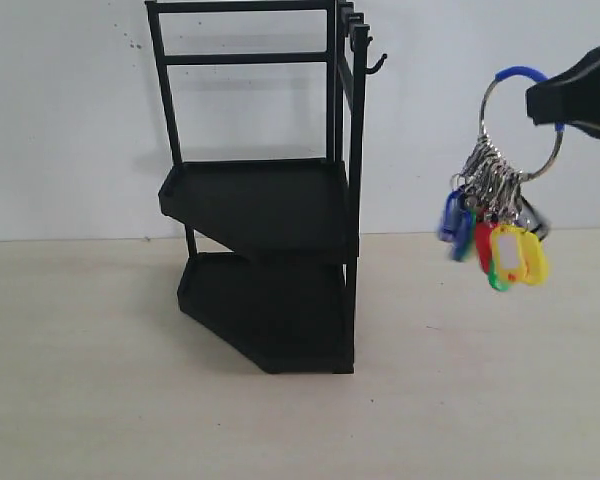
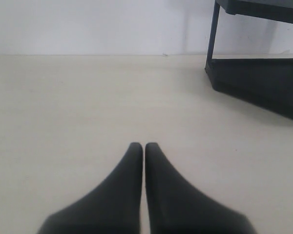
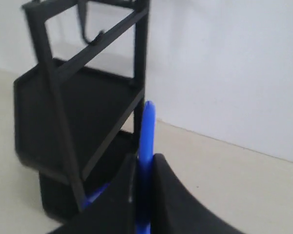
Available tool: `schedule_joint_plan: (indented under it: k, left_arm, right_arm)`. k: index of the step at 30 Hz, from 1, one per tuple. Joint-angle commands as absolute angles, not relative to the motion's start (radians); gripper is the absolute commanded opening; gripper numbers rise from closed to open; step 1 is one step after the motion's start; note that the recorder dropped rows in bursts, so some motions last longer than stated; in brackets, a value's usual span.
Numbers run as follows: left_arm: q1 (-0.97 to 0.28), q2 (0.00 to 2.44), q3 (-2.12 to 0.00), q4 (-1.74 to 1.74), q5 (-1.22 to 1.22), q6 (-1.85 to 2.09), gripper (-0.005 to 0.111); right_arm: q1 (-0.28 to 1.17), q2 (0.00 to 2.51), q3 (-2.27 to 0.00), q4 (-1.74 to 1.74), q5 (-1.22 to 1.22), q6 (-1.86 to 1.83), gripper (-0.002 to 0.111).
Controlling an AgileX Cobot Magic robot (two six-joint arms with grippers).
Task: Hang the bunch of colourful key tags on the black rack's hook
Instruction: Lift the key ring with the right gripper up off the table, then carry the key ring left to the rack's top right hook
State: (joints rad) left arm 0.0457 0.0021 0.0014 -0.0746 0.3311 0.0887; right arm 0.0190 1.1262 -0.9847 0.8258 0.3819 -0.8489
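Here the rack [image 1: 270, 210] stands tall. The bunch [image 1: 495, 185] hangs in the air well to its right, and the right gripper [image 1: 545, 105] pinches it at the ring's blue sleeve. It is probably light: a stiff ring with floppy, swinging tags. Open air lies between the ring and the hook [image 1: 377, 63], which is roughly level with the ring's top. The left gripper [image 2: 144, 146] is pressed closed and empty.

The colourful key tag bunch [image 1: 496, 185] hangs aloft, well right of the black rack [image 1: 270, 205] and hook [image 1: 378, 64].

Frontal exterior view; both wrist views toward the black rack [image 1: 260, 205].
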Motion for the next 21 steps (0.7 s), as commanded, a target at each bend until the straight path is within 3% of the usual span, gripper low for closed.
schedule_joint_plan:
  k: [1, 4, 8, 12, 21]
  left_arm:
    - [0.049, 0.000, 0.000, -0.084, 0.316, 0.078, 0.004]
    - [0.049, 0.000, 0.000, -0.084, 0.316, 0.078, 0.004]
    - [0.049, 0.000, 0.000, -0.084, 0.316, 0.078, 0.004]
    - [0.049, 0.000, 0.000, -0.084, 0.316, 0.078, 0.004]
    - [0.049, 0.000, 0.000, -0.084, 0.316, 0.078, 0.004]
  right_arm:
    - [0.024, 1.119, -0.989, 0.829, 0.323, -0.749, 0.000]
    - [0.040, 1.119, -0.989, 0.791, 0.396, -0.976, 0.000]
    - [0.022, 1.119, -0.989, 0.790, 0.182, -0.724, 0.000]
    - [0.024, 1.131, -1.000, 0.792, 0.339, -0.817, 0.000]
    - [0.054, 1.196, -1.000, 0.790, 0.241, -0.928, 0.000]
